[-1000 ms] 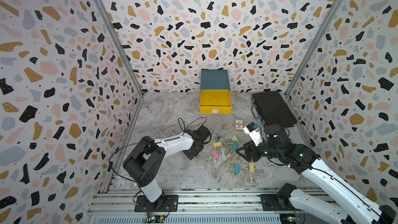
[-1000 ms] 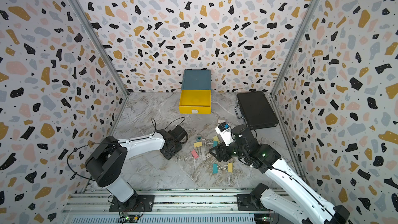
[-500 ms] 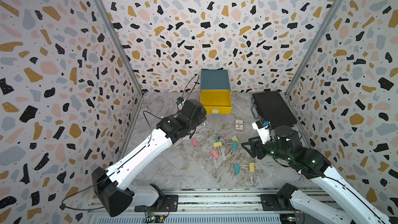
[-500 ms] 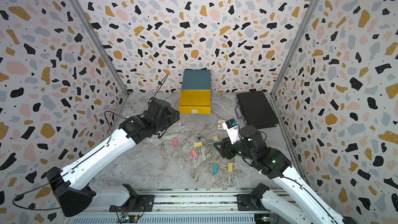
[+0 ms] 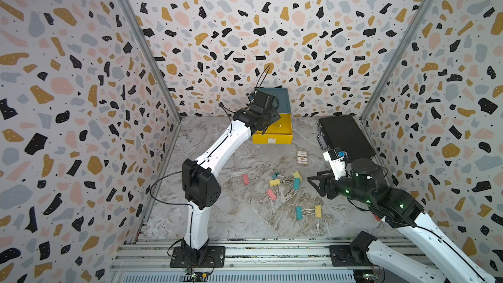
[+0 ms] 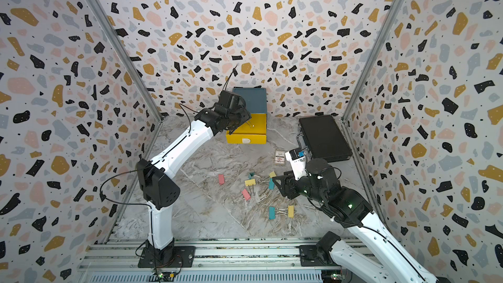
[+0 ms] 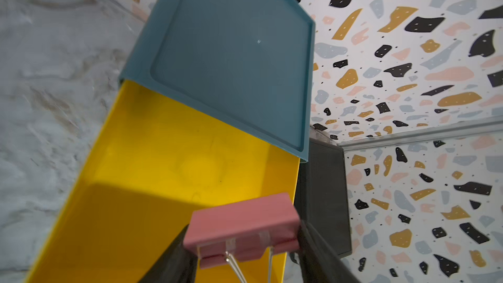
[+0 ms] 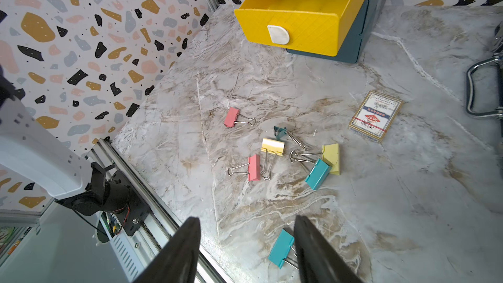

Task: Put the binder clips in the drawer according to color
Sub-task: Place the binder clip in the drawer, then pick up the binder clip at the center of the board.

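Partly apart, left fingers [image 7: 174, 262] (pink clip [image 7: 242, 227] between)

A flat black rectangular briefcase [image 5: 345, 137] with a silver metal handle [image 8: 470, 93] lies closed in the far right corner of the grey-and-brown marbled tabletop [image 5: 239, 221], which terrazzo-patterned walls [image 5: 245, 23] enclose on three sides. A small printed card packet [image 5: 302, 157], red and blue on cream, lies flat near the handle side, apart from the case; a ribbed aluminium rail [image 5: 272, 251] runs along the near edge

A robot lab enclosure: terrazzo-print walls [image 5: 272, 23], marble-look tabletop [image 5: 239, 213], aluminium mounting rail [image 5: 272, 257].
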Controlling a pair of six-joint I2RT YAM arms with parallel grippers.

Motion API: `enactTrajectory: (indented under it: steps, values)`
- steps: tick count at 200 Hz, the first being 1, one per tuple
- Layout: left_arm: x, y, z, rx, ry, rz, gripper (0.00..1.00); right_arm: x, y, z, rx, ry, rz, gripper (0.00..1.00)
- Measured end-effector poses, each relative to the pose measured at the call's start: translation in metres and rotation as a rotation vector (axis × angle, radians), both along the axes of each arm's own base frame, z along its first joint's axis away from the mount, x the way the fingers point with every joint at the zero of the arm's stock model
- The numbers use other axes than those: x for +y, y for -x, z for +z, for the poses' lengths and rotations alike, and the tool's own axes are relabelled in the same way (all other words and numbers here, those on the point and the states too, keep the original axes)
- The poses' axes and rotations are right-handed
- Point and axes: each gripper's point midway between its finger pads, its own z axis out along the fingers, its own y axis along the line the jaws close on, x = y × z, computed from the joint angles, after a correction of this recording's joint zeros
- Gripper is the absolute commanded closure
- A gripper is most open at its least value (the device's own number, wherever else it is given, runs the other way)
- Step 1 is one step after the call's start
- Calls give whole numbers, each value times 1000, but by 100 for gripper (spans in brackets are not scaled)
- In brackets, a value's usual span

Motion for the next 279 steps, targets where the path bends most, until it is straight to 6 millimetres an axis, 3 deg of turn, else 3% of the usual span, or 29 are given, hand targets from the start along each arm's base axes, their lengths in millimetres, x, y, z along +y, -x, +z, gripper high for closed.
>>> enactTrajectory:
  steps: [26, 50, 75, 95, 112, 133, 156, 175, 197, 238, 279]
  values:
    - [2, 6, -2, 33, -20, -15, 17, 0, -1, 0, 0, 2, -3, 40]
    - [17, 21, 26, -2, -36, -8, 19, -1, -1, 0, -1, 3, -5, 40]
    - [55, 59, 62, -37, -41, 57, 23, -1, -2, -1, -1, 6, -9, 40]
    - [98, 102, 61, -10, -11, 153, 26, 0, -2, -2, 5, 8, -11, 40]
    - [135, 136, 23, 74, 33, 262, 27, 0, -2, -3, 9, 8, -12, 40]
    - [165, 166, -64, 284, 80, 422, 26, 0, -2, -3, 12, 4, -15, 40]
    - [168, 188, -156, 547, 85, 564, 18, -1, -2, -2, 12, 3, -14, 39]
    - [163, 205, -200, 704, 128, 679, 17, 1, -1, -3, 16, 2, -6, 39]
    - [151, 208, -219, 793, 240, 779, 15, 2, 0, -4, 24, 2, 3, 39]
    - [128, 191, -236, 896, 374, 887, 9, 1, 3, -7, 37, 10, 12, 39]
    - [125, 180, -249, 930, 408, 936, 8, 0, 5, -11, 48, 26, 16, 39]
